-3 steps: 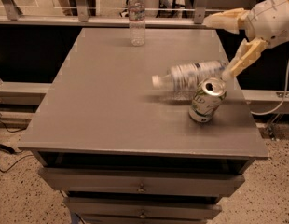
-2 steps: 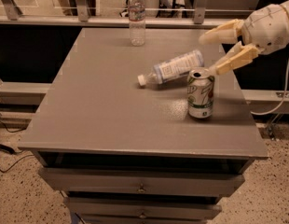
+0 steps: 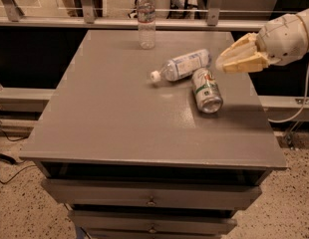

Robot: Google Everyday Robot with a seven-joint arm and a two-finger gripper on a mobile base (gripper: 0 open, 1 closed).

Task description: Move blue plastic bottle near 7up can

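The blue plastic bottle (image 3: 182, 65) lies on its side on the grey table (image 3: 109, 113), white cap pointing left. The 7up can (image 3: 206, 89) lies tipped over just right of it, its bottom end toward the front, touching or nearly touching the bottle's base. My gripper (image 3: 229, 62) hovers at the right side of the table, just right of the bottle's base and above the can, holding nothing. Its cream fingers (image 3: 241, 54) point left.
A slimmer clear bottle with a reddish label band (image 3: 146, 19) stands upright at the table's back edge. A railing runs behind the table. Drawers sit below the tabletop's front edge. A cable hangs at the right.
The bottle has ended up lying flat beside the can. The can has tipped from upright onto its side. My gripper has almost fully closed and moved down a little.
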